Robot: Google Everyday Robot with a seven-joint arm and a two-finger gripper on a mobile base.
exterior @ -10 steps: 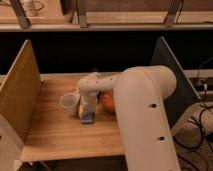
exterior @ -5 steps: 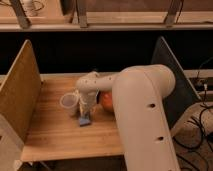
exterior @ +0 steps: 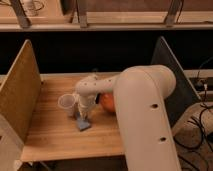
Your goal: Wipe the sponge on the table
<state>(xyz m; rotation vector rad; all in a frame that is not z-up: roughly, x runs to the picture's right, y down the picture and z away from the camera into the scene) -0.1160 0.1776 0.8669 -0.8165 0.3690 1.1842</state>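
The sponge [exterior: 83, 124] is a small flat blue pad lying on the light wooden table [exterior: 50, 137], just in front of the clear cup [exterior: 67, 102]. My gripper [exterior: 82, 116] reaches down from the big white arm [exterior: 145, 115] and stands right on the sponge's far edge, shut on it. The fingers cover the sponge's rear part; its front corner shows.
An orange object [exterior: 106, 103] lies partly behind the arm, right of the gripper. A tan upright panel [exterior: 20, 95] bounds the table on the left and a dark grey one [exterior: 170, 70] on the right. Cables [exterior: 202, 120] hang beyond the right side.
The gripper has closed onto the sponge. Sponge and gripper have shifted slightly toward the table's front left.
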